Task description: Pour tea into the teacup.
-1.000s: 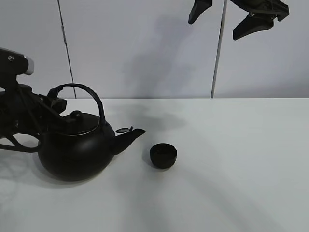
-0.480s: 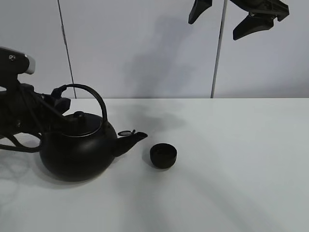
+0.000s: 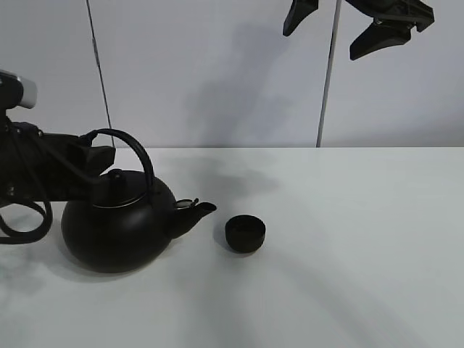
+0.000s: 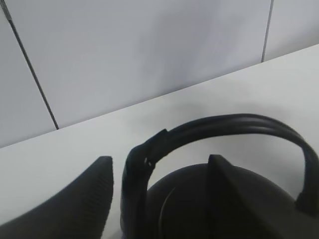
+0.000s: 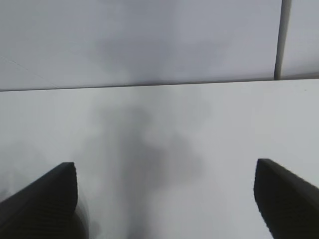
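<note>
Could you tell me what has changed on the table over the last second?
The left gripper, its fingers on either side of the kettle's handle, has swung the handle and turned the kettle slightly; the spout has drawn back a little from the teacup and sits slightly lower. The teacup has not moved, and the right gripper stays raised and open.

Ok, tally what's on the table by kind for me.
Kettle: 1
Teacup: 1
Total: 2, both black
</note>
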You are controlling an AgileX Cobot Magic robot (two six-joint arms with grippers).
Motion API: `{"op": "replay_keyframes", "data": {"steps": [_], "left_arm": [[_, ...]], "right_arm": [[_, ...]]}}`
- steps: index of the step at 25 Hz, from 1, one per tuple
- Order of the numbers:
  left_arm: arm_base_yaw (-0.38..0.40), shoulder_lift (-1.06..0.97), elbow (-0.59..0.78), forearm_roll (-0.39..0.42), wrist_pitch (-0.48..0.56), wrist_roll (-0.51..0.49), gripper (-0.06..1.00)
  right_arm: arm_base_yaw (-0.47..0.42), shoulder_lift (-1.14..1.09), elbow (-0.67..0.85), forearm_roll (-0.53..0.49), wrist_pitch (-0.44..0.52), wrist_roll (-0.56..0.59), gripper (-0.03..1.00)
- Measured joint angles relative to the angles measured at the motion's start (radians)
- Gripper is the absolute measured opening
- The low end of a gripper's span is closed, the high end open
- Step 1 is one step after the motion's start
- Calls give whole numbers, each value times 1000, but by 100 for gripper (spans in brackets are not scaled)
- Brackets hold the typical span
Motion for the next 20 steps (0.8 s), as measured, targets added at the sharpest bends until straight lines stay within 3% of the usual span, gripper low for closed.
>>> {"op": "replay_keyframes", "data": {"steps": [3,8,12,14,17,20], "left_arm": [[0,-59,49,0,0,0,46],[0,-181,136,6,0,-12,65],[0,-318,174,31,49,-101,69],[0,-413,163,61,182,-163,69],[0,-545,85,174,536,-278,67],[-4,-640,-70,351,902,-528,66]], "right_arm": [[0,0,0,0,0,0,66],[0,0,0,0,0,0,66],[0,0,0,0,0,0,66],[0,0,0,0,0,0,66],[0,0,0,0,-1,0,66],[0,0,0,0,-1,0,66]]}}
